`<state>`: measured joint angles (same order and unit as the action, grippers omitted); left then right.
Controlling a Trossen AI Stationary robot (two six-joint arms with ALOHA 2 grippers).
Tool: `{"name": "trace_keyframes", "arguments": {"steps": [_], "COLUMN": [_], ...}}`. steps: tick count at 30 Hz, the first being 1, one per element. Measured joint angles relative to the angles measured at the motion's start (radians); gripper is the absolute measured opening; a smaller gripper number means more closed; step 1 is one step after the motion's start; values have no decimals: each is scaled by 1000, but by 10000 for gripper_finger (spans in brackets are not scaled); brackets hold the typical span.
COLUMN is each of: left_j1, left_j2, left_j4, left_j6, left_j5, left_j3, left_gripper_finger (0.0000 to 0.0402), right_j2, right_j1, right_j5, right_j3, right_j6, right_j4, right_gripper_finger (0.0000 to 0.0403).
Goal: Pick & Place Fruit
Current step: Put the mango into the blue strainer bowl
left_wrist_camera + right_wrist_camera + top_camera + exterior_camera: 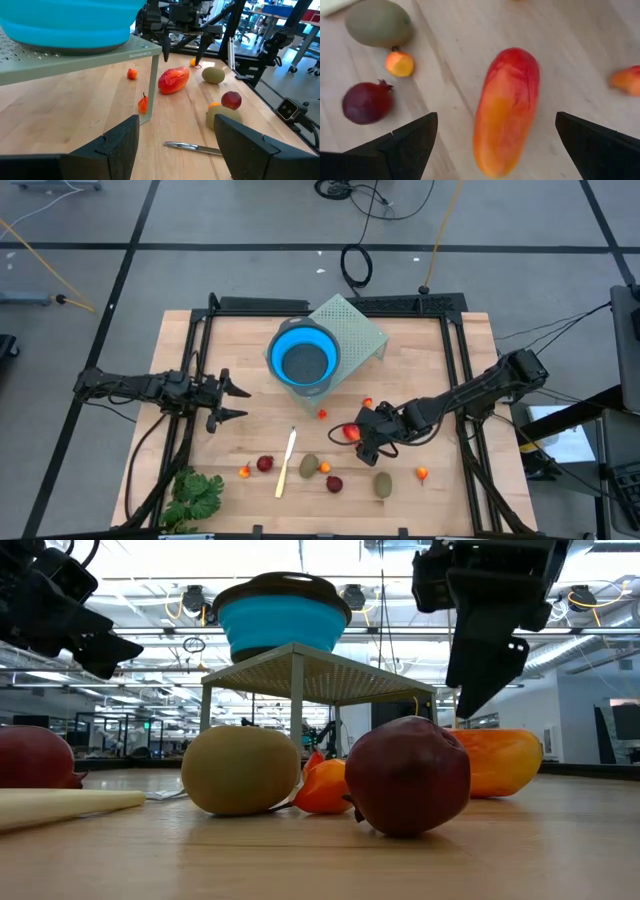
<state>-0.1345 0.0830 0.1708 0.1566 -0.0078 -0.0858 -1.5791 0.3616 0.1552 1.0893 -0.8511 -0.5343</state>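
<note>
Setting: pale wooden table point(420, 360) on a grey tiled floor, black rails along its edges; the low view looked across into a lit workshop.
Bowl and stand: blue collapsible bowl point(303, 356) sat on top of a pale green perforated stand point(362, 330) toward the far side of the table.
Oblong fruit: orange-red oblong point(506, 109), glossy, redder at one end and fading to orange at the other; it lay flat on the wood directly under the right gripper.
Other fruit: brown-green oval point(309, 466) beside a small orange bit point(325, 468); a second oval point(383, 483) further right; dark red ball point(334, 483) between them, another point(264, 464) to the left with an orange bit point(244, 472); tiny red and orange pieces point(367, 403) near the stand's foot, one point(422, 474) off to the right.
Right gripper: point(360, 438) poised over the oblong fruit, jaws spread wide on either side of it, gripping nothing.
Left gripper: point(236, 402) hung left of the stand, fingers apart and empty.
Other items: cream-handled knife point(286, 463) lay among the fruit; leafy green bunch point(194, 498) rested at the near left corner.
</note>
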Motion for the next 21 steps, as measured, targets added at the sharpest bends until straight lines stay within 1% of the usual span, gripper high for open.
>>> {"name": "trace_keyframes", "arguments": {"steps": [7, 10, 21], "left_j1": [0, 0, 0], "left_j2": [0, 0, 0], "left_j4": [30, 29, 37], "left_j6": [3, 3, -2], "left_j5": [1, 1, 1], "left_j3": [0, 0, 0], "left_gripper_finger": [255, 255, 255], "right_j2": [-42, -77, -188], "right_j1": [-20, -29, -29], "right_j5": [-5, -37, -30], "right_j3": [-6, -6, -6], "right_j6": [10, 10, 2], "right_j4": [26, 45, 48], "right_gripper_finger": [396, 396, 396]}}
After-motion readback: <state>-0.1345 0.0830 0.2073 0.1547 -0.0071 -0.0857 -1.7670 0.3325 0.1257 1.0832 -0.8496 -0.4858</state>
